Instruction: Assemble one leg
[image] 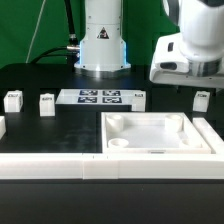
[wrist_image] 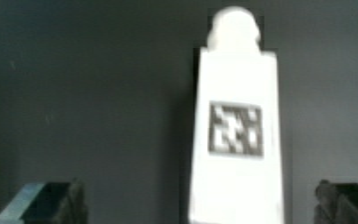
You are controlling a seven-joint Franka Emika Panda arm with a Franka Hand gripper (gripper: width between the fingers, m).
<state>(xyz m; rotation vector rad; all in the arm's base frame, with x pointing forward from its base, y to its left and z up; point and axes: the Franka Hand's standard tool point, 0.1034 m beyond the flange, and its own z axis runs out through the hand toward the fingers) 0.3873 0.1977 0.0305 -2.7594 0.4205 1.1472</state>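
Wrist view shows the gripper [wrist_image: 194,202] spread wide above the leg [wrist_image: 234,120], both fingers [wrist_image: 43,203] well clear of its sides.

Marker board [image: 99,97]: flat, white, carrying several black-and-white tags; lies far back, near the middle.
Tabletop [image: 170,135]: large white square tray, raised rim, round socket in its near-left corner; right of centre, nearer than the marker board.
Table [image: 50,128]: black.
Backdrop [image: 145,20]: green.
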